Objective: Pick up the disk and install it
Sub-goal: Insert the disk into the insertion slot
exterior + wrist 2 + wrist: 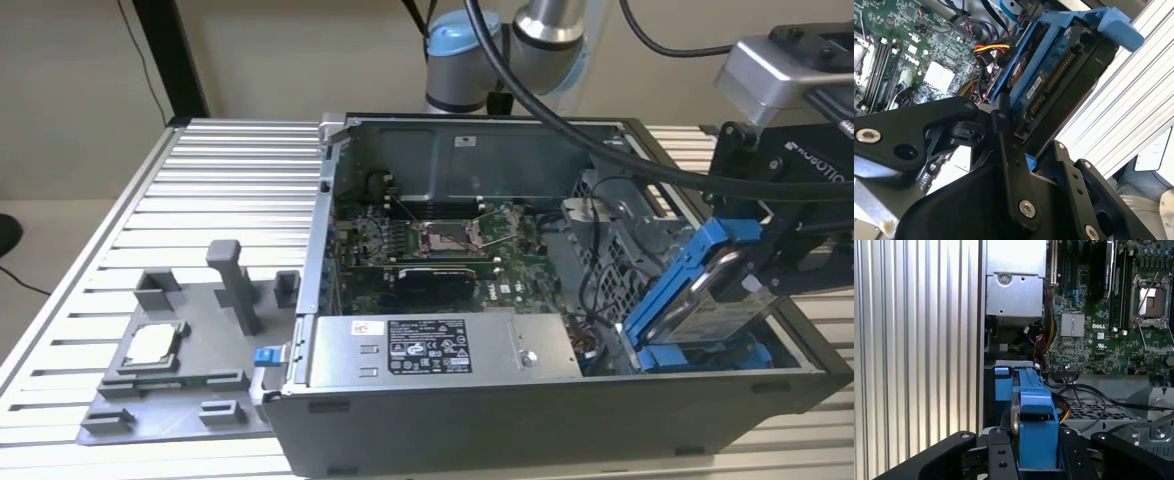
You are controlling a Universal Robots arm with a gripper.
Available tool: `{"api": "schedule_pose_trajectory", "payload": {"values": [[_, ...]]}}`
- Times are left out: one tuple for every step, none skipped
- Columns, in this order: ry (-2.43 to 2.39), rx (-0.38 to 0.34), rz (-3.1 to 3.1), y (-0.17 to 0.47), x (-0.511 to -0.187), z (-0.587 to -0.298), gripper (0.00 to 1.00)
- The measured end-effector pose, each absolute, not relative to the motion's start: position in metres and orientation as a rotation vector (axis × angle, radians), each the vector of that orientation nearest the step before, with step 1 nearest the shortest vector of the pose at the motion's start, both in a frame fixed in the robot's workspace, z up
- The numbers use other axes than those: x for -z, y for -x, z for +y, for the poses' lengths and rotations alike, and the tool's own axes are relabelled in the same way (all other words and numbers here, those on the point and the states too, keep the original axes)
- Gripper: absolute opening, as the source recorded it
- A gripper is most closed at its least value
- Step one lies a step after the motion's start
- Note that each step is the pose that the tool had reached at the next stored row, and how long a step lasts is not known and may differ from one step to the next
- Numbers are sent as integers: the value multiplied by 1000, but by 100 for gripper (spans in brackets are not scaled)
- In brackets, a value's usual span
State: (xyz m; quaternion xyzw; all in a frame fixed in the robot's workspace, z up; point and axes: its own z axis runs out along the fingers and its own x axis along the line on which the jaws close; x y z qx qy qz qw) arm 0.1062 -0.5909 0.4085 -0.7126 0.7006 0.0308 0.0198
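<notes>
Over at the exterior view's left, on the ribbed metal table (200, 190), lies a grey fixture plate (187, 400) with upright posts. A small square silver chip (150, 345) sits in a pocket on it. A little blue clip (271, 355) shows at the plate's edge, just beside the case.

The middle is taken by the open computer case (534, 425), lying on its side. Along its near wall sits a large grey box with a black-and-white label (430, 347). Behind that, the green motherboard (400, 245) lies flat, with its processor socket (451, 235) open. The arm's base (467, 50) stands behind the case, and thick black cables (601, 140) sweep from it across to the exterior view's right.

At the right end of the case is the disk (703, 295), blue-framed, standing on edge and tilted. Its lower end is down inside the case among blue bay parts, and its upper end leans out towards the black tool head. In the first wrist view the gripper (1032, 436) is clenched on the disk, with a black finger (999, 450) pressed against each side of the blue frame. The second wrist view shows the same clamp near one end of the drive. There the connector edge of the disk (1054, 75) is bare, and red and yellow wires (989, 50) run close by. I cannot tell whether the disk's lower end is seated in a slot or merely resting there.
</notes>
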Motion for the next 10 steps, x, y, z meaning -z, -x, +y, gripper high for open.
{"api": "schedule_pose_trajectory", "payload": {"values": [[2211,-95,2174,-106,-409,-591,0],[2211,-95,2174,-106,-409,-591,0],[2211,-95,2174,-106,-408,-591,0],[2211,-95,2174,-106,-408,-591,0],[2211,-95,2174,-106,-409,-591,0],[2211,-95,2174,-106,-409,-591,100],[2211,-95,2174,-106,-409,-591,100],[2211,-96,2174,-106,-408,-591,100],[2211,-95,2174,-106,-408,-591,100],[2211,-96,2174,-106,-408,-591,100]]}}
